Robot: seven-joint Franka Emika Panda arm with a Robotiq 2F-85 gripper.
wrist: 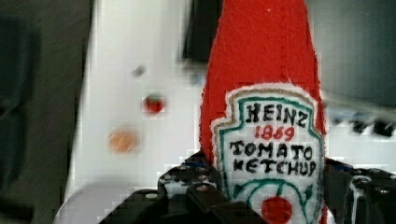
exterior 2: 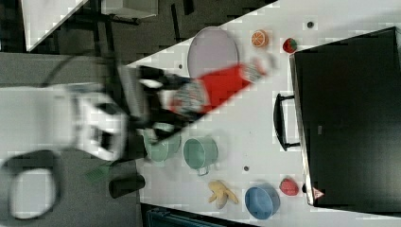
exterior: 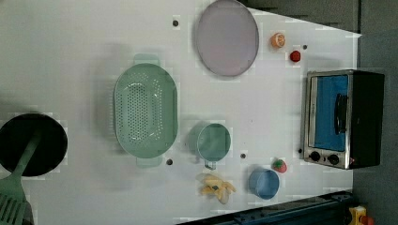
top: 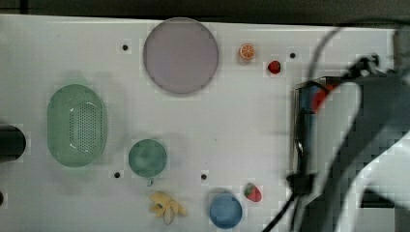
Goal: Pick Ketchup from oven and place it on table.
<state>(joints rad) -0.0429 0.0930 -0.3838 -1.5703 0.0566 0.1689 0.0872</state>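
Bright, even room light on white table (exterior: 70,56); no hard glare. Soft grey shadows beside green colander (exterior: 145,112) and cup (exterior: 213,142). Blocky compression squares around objects everywhere. Arm (exterior 2: 94,123) smeared by motion blur in right view, ketchup (exterior 2: 213,90) streaked too. Wrist view: ketchup label sharp, background oven (wrist: 355,46) and table out of focus. Top view's right edge hazy.

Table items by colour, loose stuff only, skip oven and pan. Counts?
Green: 3, colander, cup and spatula
Blue: 1, bowl
Lilac: 1, plate
Red: 3, two strawberries and the ketchup, held in the gripper
Orange: 1, orange slice
Yellow: 1, banana
Total: 10
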